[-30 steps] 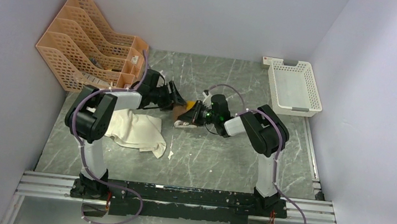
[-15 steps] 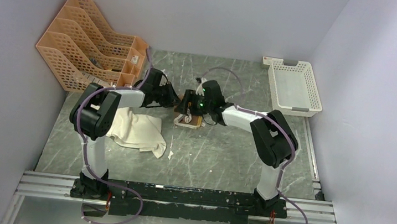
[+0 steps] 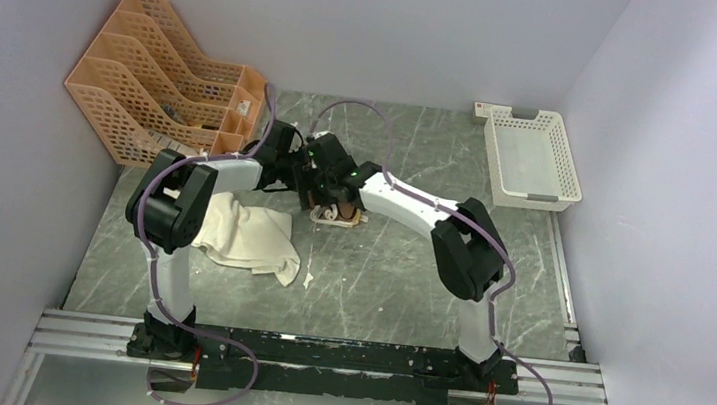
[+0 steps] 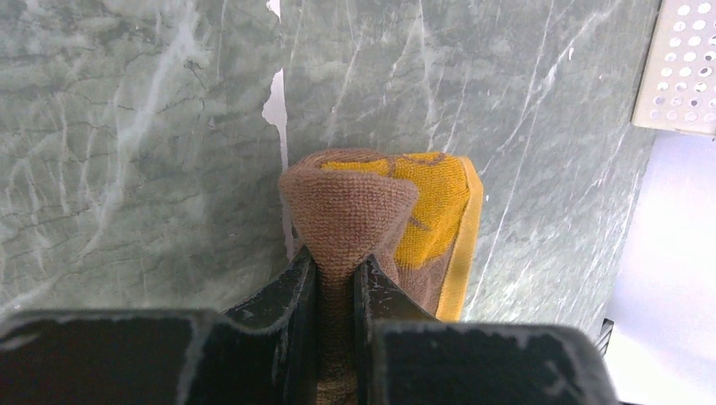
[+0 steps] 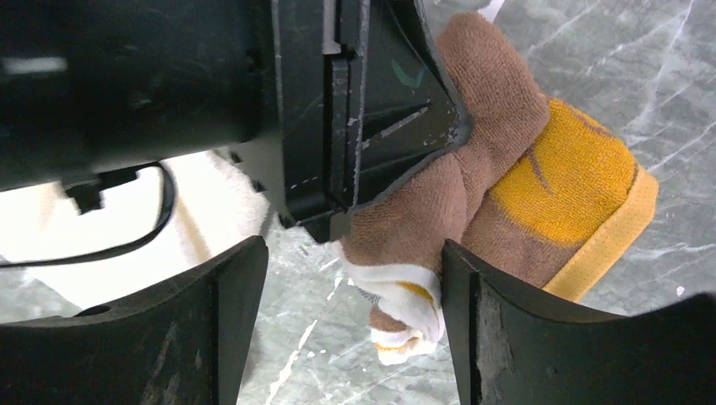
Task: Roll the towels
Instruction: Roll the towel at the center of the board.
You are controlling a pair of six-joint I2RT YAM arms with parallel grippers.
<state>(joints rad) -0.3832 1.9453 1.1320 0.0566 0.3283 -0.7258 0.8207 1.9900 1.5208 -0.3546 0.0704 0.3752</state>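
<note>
The brown towel [image 4: 371, 202], yellow on its inner face, is seen at the centre of the left wrist view, lying partly bunched on the table [image 4: 127, 126]. A raised brown fold of it is pinched by the left pincer [image 4: 335, 268], whose fingers are drawn nearly together with only the cloth between them.

In the right wrist view the right pincer [image 5: 350, 253] is held wide, one finger at the lower left of the frame and one at the lower right. Between them the tip of the left pincer and the gripped fold are framed. A white hem of the towel hangs at the bottom centre. Whether the right-hand finger touches the cloth cannot be told.

In the overhead view both pincers are met just left of centre in the upper half. The brown towel is found directly below them. A white towel [image 3: 249, 234] is spread in a crumpled heap at the lower left of that spot, beside the left arm. A rack [image 3: 161, 81] is placed at the upper left and a basket [image 3: 530, 160] at the upper right, well apart.
</note>
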